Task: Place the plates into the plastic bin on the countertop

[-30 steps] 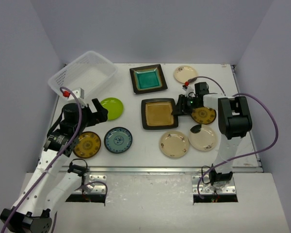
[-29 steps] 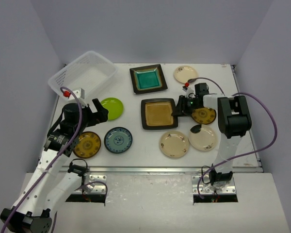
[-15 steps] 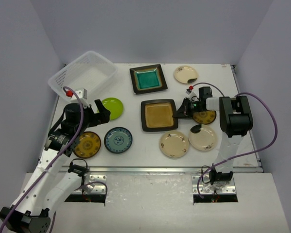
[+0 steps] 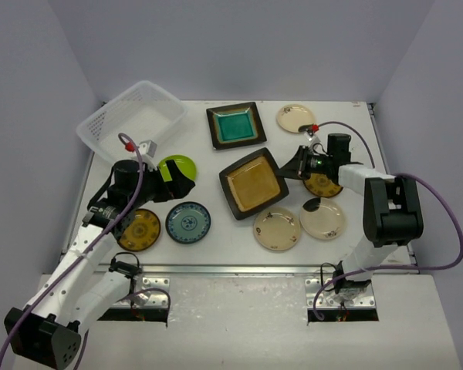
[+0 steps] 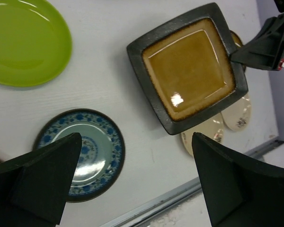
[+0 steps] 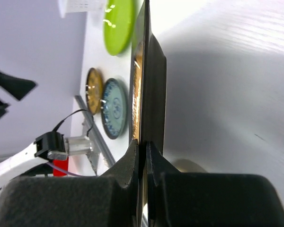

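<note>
The right claw (image 4: 299, 164) is clenched on the amber plate (image 4: 251, 183), its fingers pinching the dark rim at the middle of the side nearest the claw. In the right wrist view the plate runs straight out from between the fingers, seen edge-on. From there it reaches away to the claw's left, turned at an angle, so its sides are askew to the edges of the countertop (image 4: 216, 231). Its near corner overlaps a cream plate (image 4: 276, 230), so it appears to hang clear of the surface rather than lie on it.

Further out on that same side, the left claw (image 4: 176, 180) hovers with its jaws released and nothing between them. It looks down on the amber plate and stands partly over the green plate (image 4: 182, 163).

Farthest from the right claw is the bin (image 4: 100, 120), across the countertop to its left and toward the back corner, beyond the left claw. Its long axis runs on a slant.

That relation probably decides the coming move. The bin is well apart from the holding claw, and the left arm is nearer to it and sits between the two. The plate would have to travel left and back past the left claw, then turn until its sides match the bin's walls, since the fit looks snug.
</note>
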Tool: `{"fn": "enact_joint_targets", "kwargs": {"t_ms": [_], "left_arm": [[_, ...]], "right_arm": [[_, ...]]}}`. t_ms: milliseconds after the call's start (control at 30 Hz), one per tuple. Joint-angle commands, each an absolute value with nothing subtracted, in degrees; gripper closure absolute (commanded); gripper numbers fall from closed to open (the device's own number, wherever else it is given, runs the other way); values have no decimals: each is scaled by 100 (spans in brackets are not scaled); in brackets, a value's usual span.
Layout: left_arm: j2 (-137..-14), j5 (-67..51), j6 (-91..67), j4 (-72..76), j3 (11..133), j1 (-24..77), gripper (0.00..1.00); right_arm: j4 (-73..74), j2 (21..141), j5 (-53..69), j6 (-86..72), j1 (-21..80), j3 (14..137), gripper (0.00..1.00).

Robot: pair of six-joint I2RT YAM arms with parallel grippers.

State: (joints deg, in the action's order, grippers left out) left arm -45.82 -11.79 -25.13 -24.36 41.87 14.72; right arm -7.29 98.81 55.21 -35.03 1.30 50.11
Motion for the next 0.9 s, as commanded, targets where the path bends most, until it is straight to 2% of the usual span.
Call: {"fn": "enact_joint_targets", "kwargs": {"t_ms": [0,167,300,533,667,767,867], "left_arm": [[-5025,-2355,-3434,-1082,3714,1538,0],[-5655,-2622,-3900,-212,3553,1538,0],[-5954,-2742,-4315,443,3202,1547,1],[-6144,-3053,-4904,1715,2634,1618,1],[-6381,-2921,-5019,2006,2672,1804,2],[-6612,-2839,-5045,2148,2698,1898,6],[-6899,-2922,-5246,2586,2764,2018,20]], "right_arm": [[-2115,9281,6589,-4537,176,4809,100],[-3120,9001,6836,-5382,198,4500,100],[-3024,8989,6672,-5434,214,4431,100],[-5163,9208,6772,-7179,230,4016,100],[-5576,9264,6645,-7641,257,4035,100],[-5651,9256,6628,-7734,316,4068,100],[-5687,9220,6582,-7790,444,4087,100]]}}
